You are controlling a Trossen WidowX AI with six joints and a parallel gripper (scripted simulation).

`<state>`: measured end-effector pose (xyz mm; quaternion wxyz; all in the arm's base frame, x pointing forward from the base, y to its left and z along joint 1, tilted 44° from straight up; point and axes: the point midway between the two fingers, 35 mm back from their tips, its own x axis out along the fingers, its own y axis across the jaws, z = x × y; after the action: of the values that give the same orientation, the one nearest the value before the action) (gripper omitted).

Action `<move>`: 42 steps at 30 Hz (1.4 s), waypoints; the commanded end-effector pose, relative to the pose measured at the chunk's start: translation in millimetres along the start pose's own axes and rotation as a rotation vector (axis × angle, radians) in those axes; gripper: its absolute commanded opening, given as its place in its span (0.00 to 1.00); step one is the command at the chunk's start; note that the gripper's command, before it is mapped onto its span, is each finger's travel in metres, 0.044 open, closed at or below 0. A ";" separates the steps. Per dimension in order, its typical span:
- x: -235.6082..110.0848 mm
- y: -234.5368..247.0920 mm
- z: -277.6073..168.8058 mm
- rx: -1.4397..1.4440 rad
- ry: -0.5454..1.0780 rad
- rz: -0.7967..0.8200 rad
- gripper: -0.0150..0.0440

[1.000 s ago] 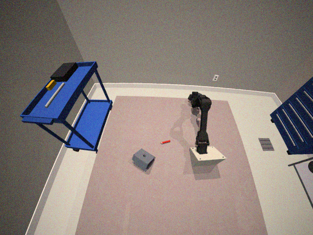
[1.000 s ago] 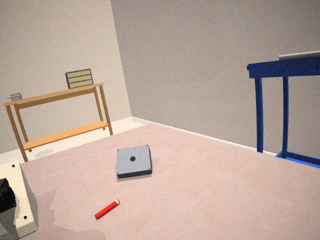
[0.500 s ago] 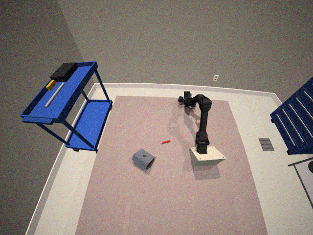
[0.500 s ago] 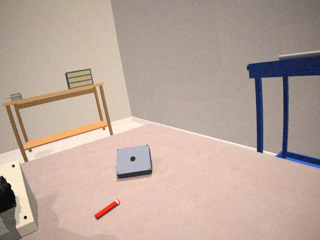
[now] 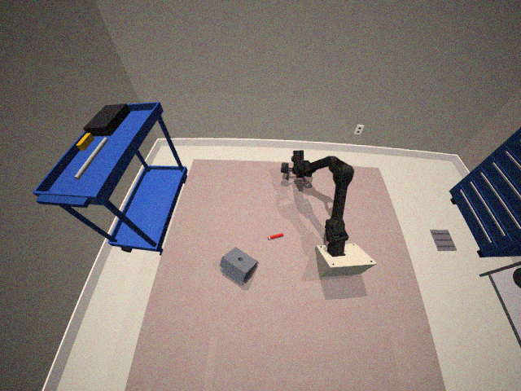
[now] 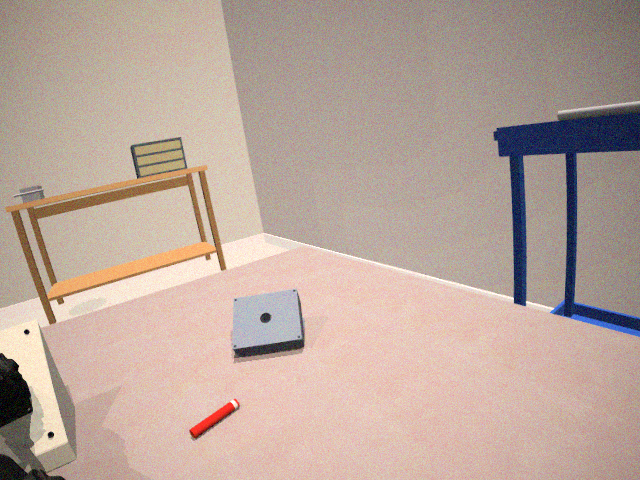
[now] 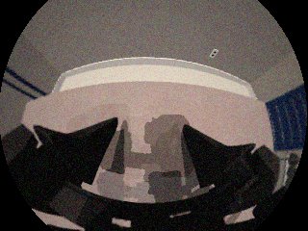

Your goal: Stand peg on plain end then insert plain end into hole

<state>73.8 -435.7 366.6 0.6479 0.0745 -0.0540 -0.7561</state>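
Observation:
A red peg with a white band near one end lies flat on the pink table top. A grey sloped panel with one round hole sits near it, apart from the peg. My gripper is open and empty, held high and far from the peg, pointing toward the back of the table. The wrist view shows the two dark fingers with table top and shadows between them, and the back wall beyond; neither peg nor panel is in it.
The arm's cream base block stands right of the peg. A blue cart stands at the table's left edge, a wooden shelf by the wall, and a dark blue cabinet at the right.

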 end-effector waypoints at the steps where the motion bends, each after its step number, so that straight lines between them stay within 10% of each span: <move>1: -12.1 22.6 -6.0 -0.035 0.027 0.050 1.00; 42: -187.6 157.3 -218.7 -0.814 0.570 0.473 1.00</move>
<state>289.1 -287.6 200.5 0.7699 0.0266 0.3677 -0.5209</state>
